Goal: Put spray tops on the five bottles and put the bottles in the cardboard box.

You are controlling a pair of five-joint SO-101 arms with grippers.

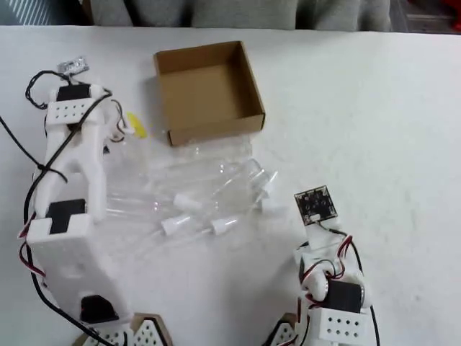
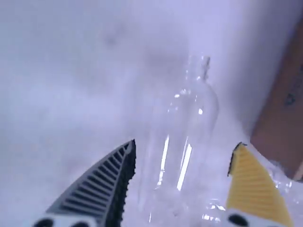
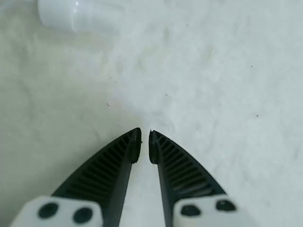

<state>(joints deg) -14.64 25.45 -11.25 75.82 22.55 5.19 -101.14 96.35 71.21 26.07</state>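
Bottle [image 2: 189,109] lies inside my spread left end effector [image 2: 185,143], long axis along it, neck pointing away, beside the cardboard box [image 2: 284,118]; my right end effector [image 3: 144,141] is pressed together.

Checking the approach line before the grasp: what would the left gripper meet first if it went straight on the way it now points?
Most likely the clear bottle, which lies straight ahead between the left gripper's open fingers. The cardboard box stands off to one side; depth is unclear.
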